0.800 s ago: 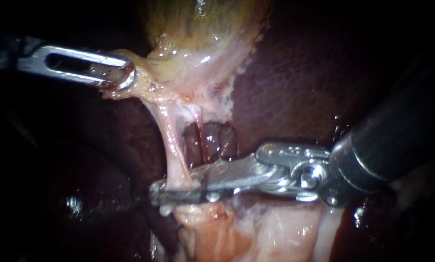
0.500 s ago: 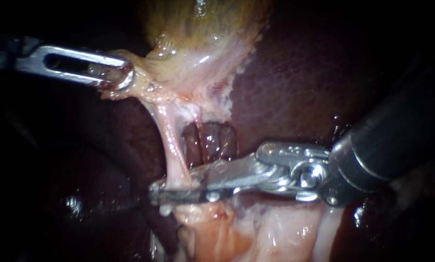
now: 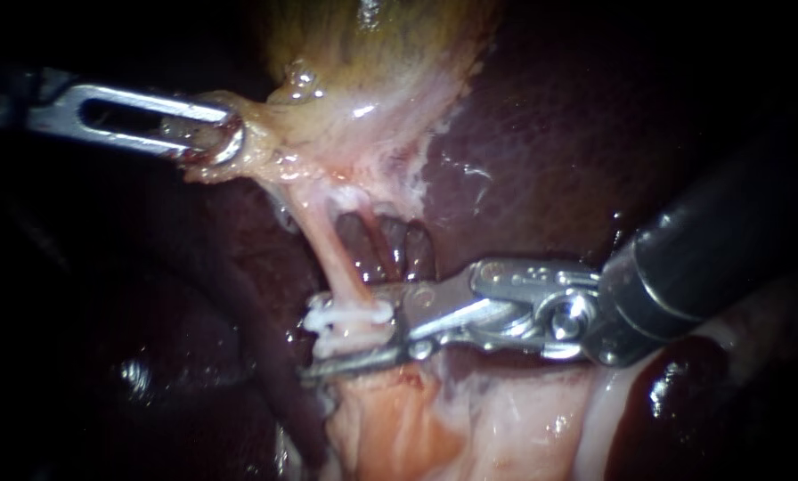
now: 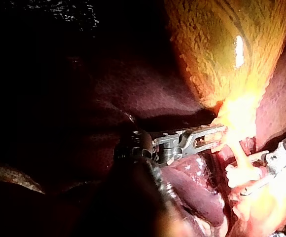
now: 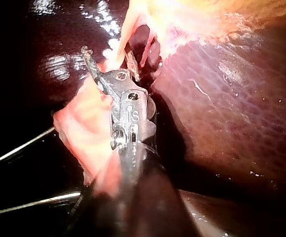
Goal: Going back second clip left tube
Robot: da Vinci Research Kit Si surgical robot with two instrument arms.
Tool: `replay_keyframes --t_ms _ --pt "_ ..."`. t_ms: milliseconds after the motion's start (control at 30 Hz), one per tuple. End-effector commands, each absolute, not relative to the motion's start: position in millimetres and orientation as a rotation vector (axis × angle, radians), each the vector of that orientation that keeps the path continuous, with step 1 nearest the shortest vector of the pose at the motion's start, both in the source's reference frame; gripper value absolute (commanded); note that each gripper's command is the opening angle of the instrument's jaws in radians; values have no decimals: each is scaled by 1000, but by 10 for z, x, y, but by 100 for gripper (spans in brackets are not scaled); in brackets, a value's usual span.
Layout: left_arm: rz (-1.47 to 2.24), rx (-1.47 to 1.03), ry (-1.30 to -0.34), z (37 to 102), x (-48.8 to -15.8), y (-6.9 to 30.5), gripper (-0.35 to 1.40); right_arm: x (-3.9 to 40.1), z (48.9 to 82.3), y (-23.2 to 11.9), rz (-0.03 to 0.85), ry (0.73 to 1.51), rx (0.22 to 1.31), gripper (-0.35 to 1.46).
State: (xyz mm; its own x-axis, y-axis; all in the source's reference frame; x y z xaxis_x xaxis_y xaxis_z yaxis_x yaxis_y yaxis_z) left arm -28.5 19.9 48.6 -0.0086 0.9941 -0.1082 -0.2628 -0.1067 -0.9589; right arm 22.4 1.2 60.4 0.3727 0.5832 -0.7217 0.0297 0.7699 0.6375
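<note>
Soft, fragile left tube, 2 clips
Right instrument open around clips; left instrument, above clips, clenching gallbladder; grasp tube gently.

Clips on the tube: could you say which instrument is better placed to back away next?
Right: the right instrument stands open at the clips; the left instrument holds the gallbladder taut.

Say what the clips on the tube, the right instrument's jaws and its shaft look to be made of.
Clips: white and matt, with no metallic glint, so probably plastic.
Right instrument, jaws: bare polished metal, silver with bright glints and a visible hinge pin.
Its shaft: black and smooth with a soft sheen. It could be a coating or plastic; the look leaves that open.
</note>
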Motion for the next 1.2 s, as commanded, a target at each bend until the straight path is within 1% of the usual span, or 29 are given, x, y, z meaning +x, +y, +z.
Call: replay_keyframes --t_ms 33,267,333,500,700,900,1200 --pt "1399 -1088 -952 487 -285 199 -35 223 605 14 373 1153 600 50" --pt "1399 -1088 -952 487 -285 198 -35 205 595 21 346 1162 525 50" --pt "1399 -1089 -952 487 -284 198 -35 196 592 20 324 1168 507 50" --pt "1400 -1089 -952 487 -282 197 -35 156 580 21 214 1195 438 50" --pt "1401 -1089 -951 488 -283 195 -35 106 560 35 157 1202 364 50" --pt "1401 -1090 -947 490 -285 193 -35 72 554 48 144 1196 322 50" --pt "1404 -1094 -929 509 -303 187 -35 64 558 47 137 1197 324 50"
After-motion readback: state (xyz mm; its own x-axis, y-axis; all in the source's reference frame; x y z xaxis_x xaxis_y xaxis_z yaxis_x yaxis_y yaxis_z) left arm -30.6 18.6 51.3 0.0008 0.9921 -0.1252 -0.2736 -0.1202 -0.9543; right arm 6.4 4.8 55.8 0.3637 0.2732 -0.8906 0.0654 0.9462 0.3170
